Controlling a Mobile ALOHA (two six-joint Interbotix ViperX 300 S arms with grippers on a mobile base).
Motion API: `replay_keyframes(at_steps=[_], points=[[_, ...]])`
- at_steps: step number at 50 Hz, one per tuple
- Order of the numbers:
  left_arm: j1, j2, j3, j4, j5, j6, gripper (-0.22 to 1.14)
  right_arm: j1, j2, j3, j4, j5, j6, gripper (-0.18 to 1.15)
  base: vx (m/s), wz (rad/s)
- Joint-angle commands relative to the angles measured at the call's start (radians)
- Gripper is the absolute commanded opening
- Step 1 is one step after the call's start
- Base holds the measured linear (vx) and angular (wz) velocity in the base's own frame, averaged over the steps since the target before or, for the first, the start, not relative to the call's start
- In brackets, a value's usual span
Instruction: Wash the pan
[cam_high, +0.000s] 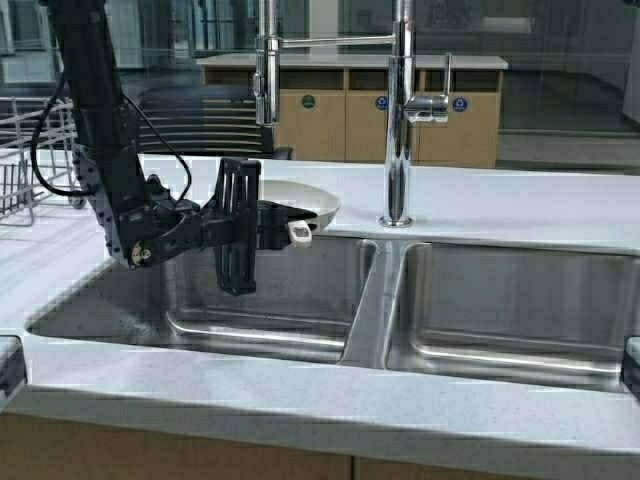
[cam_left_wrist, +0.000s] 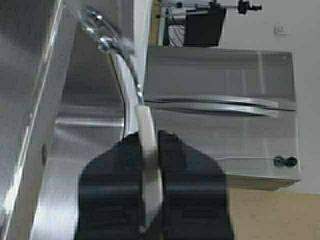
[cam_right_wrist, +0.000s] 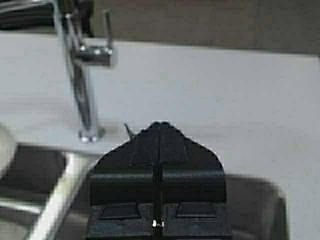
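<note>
- Between the left gripper (cam_high: 268, 226) fingers sits the pan's handle, clamped; the pan (cam_high: 300, 203) hangs over the left basin (cam_high: 270, 300), presumably for rinsing.
- Beyond them stands the faucet (cam_high: 400, 120).
- Right gripper (cam_right_wrist: 158, 150): fingers pressed together, holding nothing.

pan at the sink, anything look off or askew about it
Nothing looks damaged or spilled. The pan is held by its handle in the left end effector over the back of the left basin, not resting flat. No water runs from the faucet.
</note>
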Motion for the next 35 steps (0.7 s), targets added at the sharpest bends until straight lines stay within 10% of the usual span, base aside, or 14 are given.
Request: replay_keyframes(at_steps=[1,21,35], points=[[0.006,-0.034,0.017,0.0,-0.023,0.012,0.02,0.002,0.017,-0.011,-0.003,-0.014,-0.002,0.05,0.13,0.05],[-0.029,-0.064,0.083,0.041,-0.077,0.025,0.02,0.002,0.043,-0.02,0.0,-0.018,0.005,0.12,0.14,0.11],[-0.137,-0.109,0.172,-0.005,-0.112,0.028,0.02,0.002,0.236,-0.14,0.0,-0.028,0.005,0.97,0.11,0.08]])
